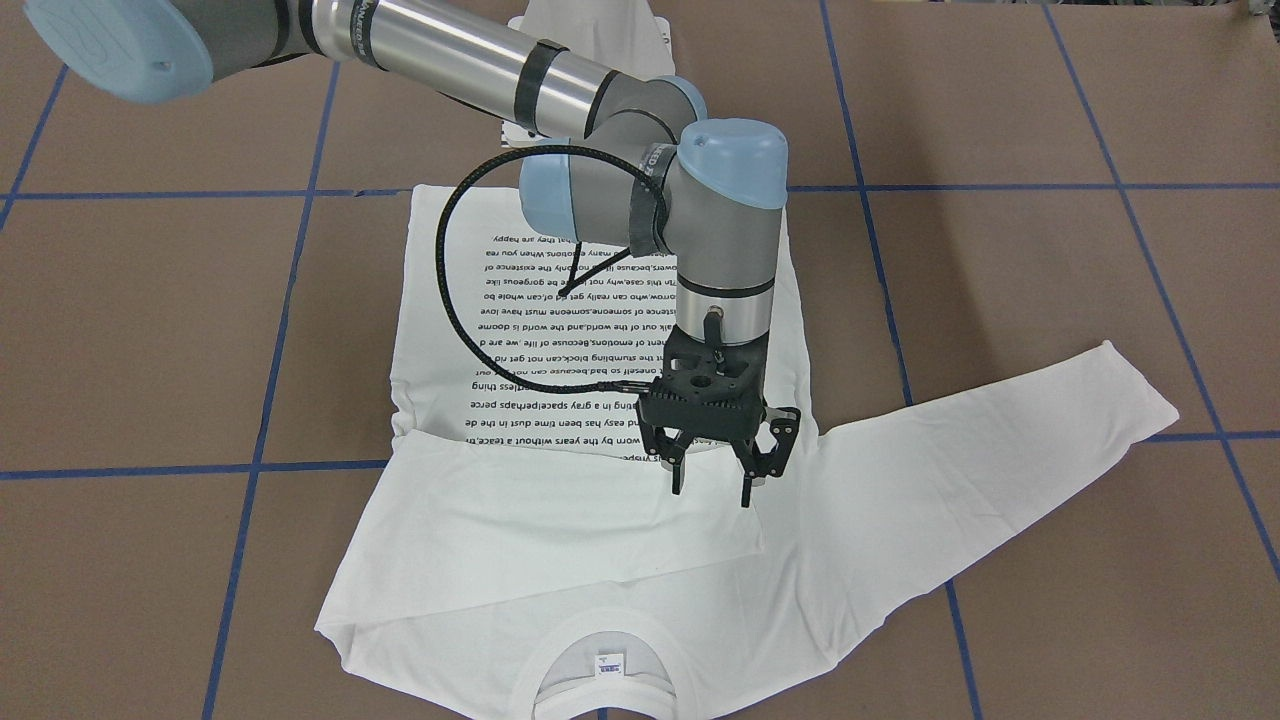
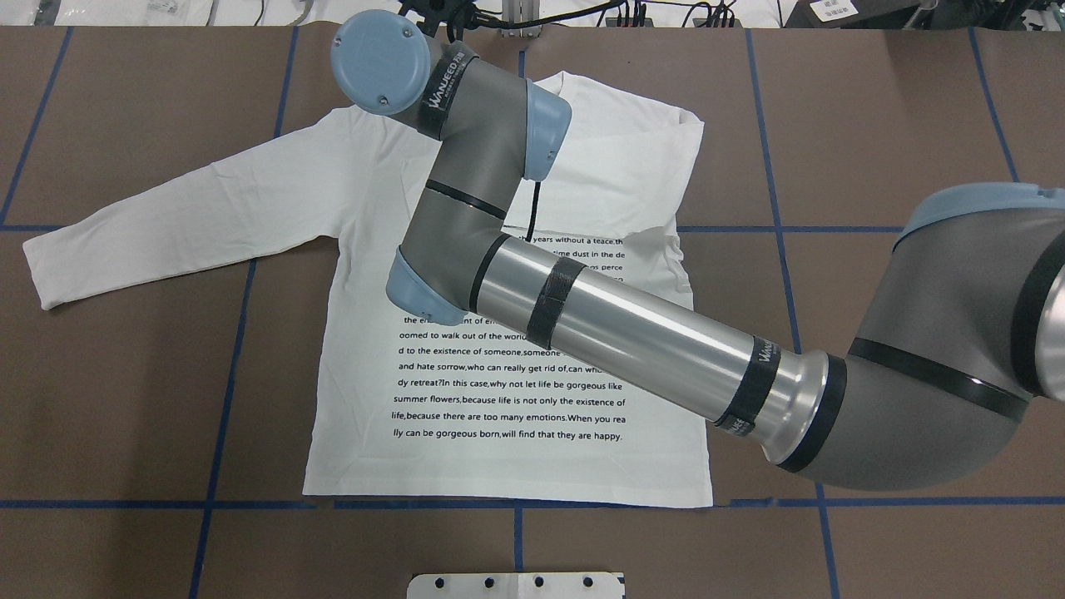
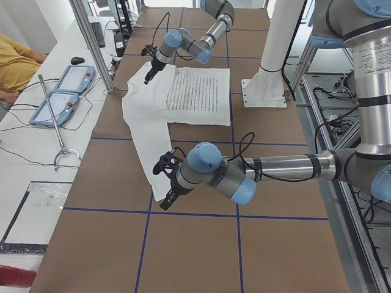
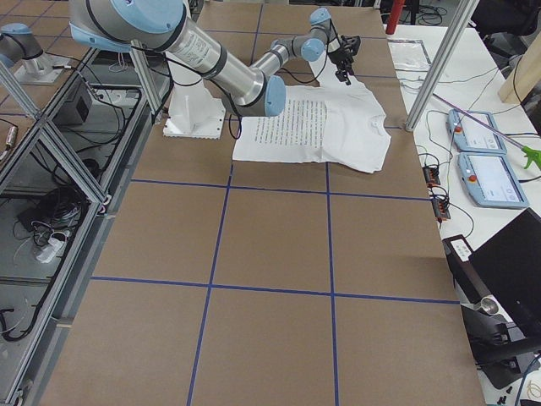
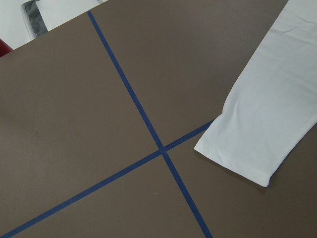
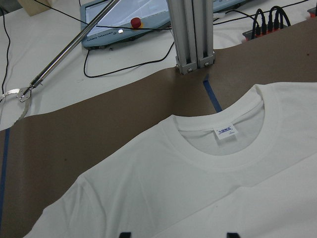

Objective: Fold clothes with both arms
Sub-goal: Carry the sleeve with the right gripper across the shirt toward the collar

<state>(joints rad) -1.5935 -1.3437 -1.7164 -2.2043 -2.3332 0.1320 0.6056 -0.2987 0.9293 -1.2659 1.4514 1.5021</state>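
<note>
Only one sleeve lies outstretched, cuff just beside the left gripper, whose state I cannot tell. Right gripper hangs spread over the T-shirt.

Light is even and diffuse, falling from above. The brown counter reads flat and matte. The white T-shirt is very bright, close to blown out in the overhead view, so its folds show only faintly, yet the black print stays crisp. A long glare streak runs down the silver tube of the right arm. Shadows under that arm are soft and pale. The left wrist view is dimmer but sharp. In the right wrist view the tips of the right end effector sit dark and soft-edged at the bottom edge. In the side views the frame posts lean near the edges.
</note>
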